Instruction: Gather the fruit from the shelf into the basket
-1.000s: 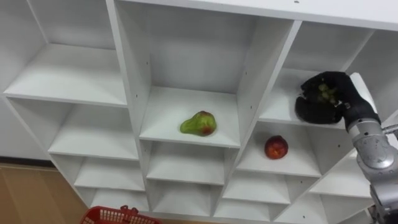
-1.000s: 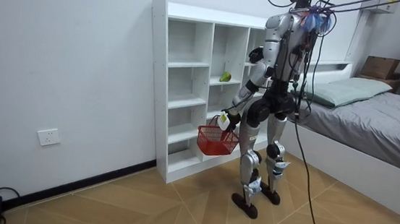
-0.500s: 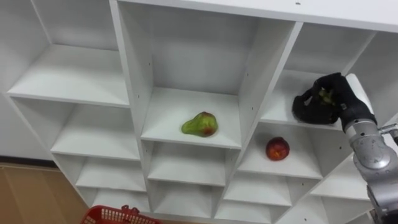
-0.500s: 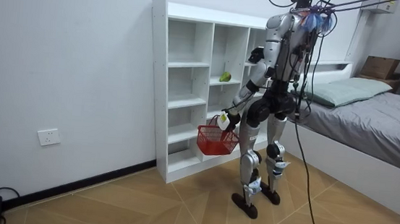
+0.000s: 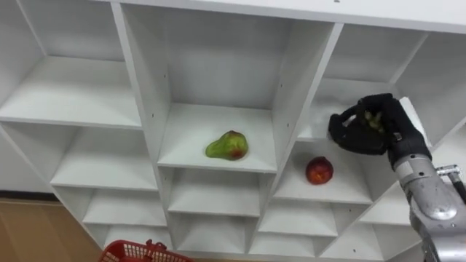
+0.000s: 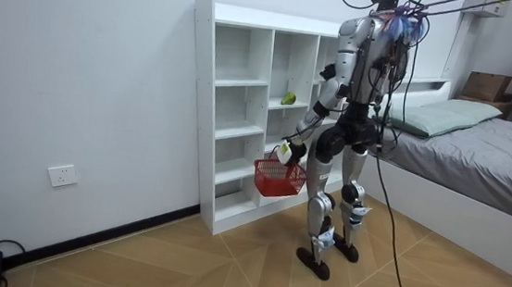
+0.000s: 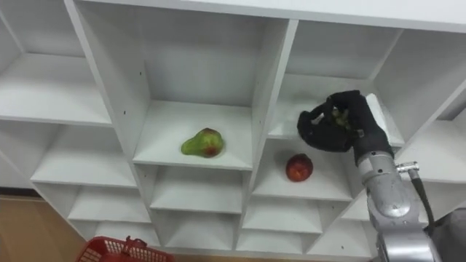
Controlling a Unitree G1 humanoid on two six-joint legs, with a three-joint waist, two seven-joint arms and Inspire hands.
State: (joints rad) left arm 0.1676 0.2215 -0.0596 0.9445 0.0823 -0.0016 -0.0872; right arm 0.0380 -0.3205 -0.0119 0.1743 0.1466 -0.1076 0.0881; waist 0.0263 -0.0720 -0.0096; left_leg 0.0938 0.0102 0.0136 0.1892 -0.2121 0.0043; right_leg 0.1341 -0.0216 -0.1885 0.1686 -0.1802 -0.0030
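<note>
Standing right up at the white closet (image 5: 218, 65), the robot is seen in the room view with a bed (image 6: 478, 154) off to the room view's right.

The right hand (image 5: 378, 129) is raised to the right-hand column of the closet, at the front edge of an upper compartment. Whether it's inside the compartment or just in front of it can't be told. Its fingers are curled shut around a small green fruit (image 5: 373, 118), grapes by the look of it. Just a bit of green is seen poking out between the dark fingers.

Two more fruits are left on the shelves:
- a pear (image 5: 227, 145), green with a reddish patch, is lying on its side in the middle column's compartment
- a red fruit (image 5: 318, 170), round like an apple or peach, is sat one shelf down in the right column, just below the raised hand and not touched by it

A red basket (image 6: 274, 176) is hung from the left hand (image 6: 285, 152), low by the robot's thigh in the room view. The grip there is too small to be made out, so that one can't be told. The basket's rim is also caught at the bottom edge of the eye views.
</note>
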